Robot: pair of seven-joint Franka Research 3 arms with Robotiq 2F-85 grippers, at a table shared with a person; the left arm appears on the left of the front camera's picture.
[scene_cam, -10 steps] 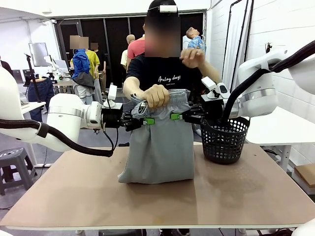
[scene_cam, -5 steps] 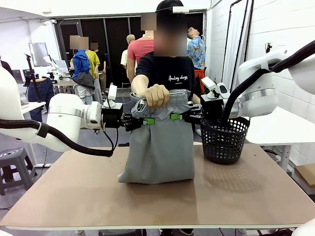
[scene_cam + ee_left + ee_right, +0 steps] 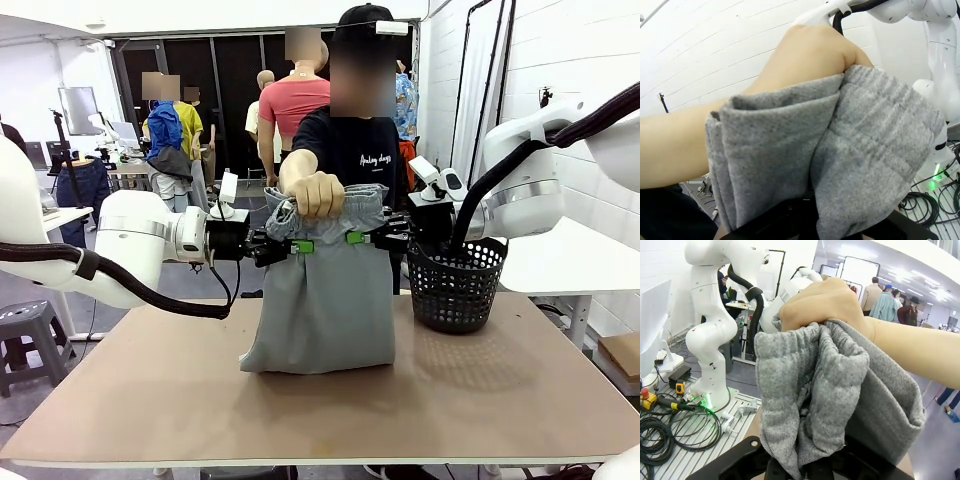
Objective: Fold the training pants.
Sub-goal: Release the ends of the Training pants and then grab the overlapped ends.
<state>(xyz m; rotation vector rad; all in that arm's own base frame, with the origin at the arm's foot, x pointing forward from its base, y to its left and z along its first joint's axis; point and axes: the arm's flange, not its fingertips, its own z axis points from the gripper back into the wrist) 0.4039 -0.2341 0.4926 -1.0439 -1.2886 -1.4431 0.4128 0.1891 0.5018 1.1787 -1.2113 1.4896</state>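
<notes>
The light grey training pants (image 3: pixel 322 300) hang upright above the table, their lower end resting on the tabletop. My left gripper (image 3: pixel 298 246) is shut on the pants' left edge just below the waistband. From the other side my right gripper (image 3: pixel 358 238) is shut on the right edge at the same height. A person's hand (image 3: pixel 318 194) grips the bunched waistband from above, between the two grippers. The left wrist view has grey fabric (image 3: pixel 840 160) close up with the person's hand (image 3: pixel 805 55) over it. In the right wrist view the hand (image 3: pixel 822 302) clutches the gathered fabric (image 3: pixel 815 395).
A black mesh basket (image 3: pixel 456 285) stands on the brown table (image 3: pixel 200 400) just right of the pants, under my right arm. The person stands at the far side. Other people and equipment are farther back.
The person has shifted to the right behind the pants and lowered the raised arm. Both grippers and the pants have stayed where they were.
</notes>
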